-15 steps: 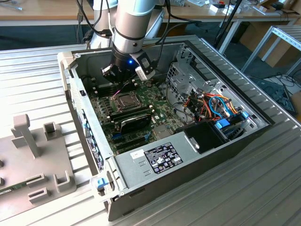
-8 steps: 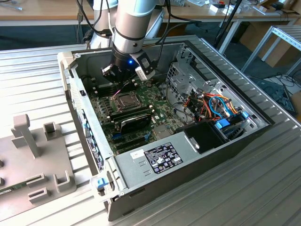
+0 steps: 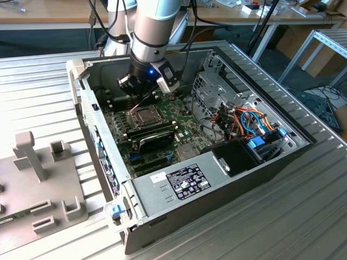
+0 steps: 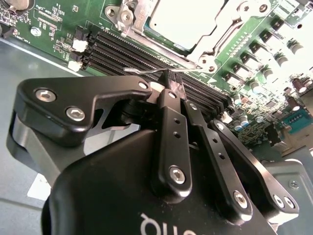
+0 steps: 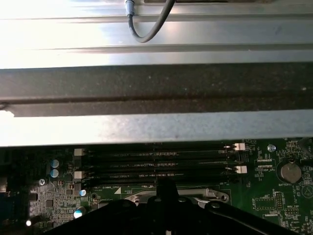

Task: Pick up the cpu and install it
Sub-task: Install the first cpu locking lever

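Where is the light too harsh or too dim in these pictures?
In the first wrist view, glare whitens the metal table, while the motherboard sits in shadow; in the second wrist view the cpu top is washed out behind the black tool; the exterior view is evenly lit.

Case wall (image 3: pixel 103 76) and drive cage (image 3: pixel 209 92) flank the claw (image 4: pixel 172 82) over the motherboard (image 3: pixel 120 130).

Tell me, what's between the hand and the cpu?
The edge of the metal socket frame lies between the hand and the cpu, seen in the second wrist view.
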Tool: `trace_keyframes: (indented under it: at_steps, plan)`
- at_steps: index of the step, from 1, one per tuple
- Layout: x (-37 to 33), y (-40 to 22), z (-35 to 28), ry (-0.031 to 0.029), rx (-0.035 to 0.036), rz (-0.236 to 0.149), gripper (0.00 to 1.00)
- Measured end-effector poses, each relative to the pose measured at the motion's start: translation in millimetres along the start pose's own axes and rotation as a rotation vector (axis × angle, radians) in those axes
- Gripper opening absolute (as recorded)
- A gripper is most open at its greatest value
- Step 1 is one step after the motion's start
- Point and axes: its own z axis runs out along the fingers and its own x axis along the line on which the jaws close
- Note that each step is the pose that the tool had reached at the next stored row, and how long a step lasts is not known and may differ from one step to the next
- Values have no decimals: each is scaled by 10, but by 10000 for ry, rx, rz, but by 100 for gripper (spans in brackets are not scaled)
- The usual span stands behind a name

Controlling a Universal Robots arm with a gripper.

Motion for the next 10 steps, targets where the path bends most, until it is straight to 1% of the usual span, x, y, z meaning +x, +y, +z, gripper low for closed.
trace_keyframes:
  at_steps: [5, 10]
  plan:
    - [-31, -3, 20, 1, 1, 0, 11]
    - [-34, -2, 22, 0, 0, 0, 11]
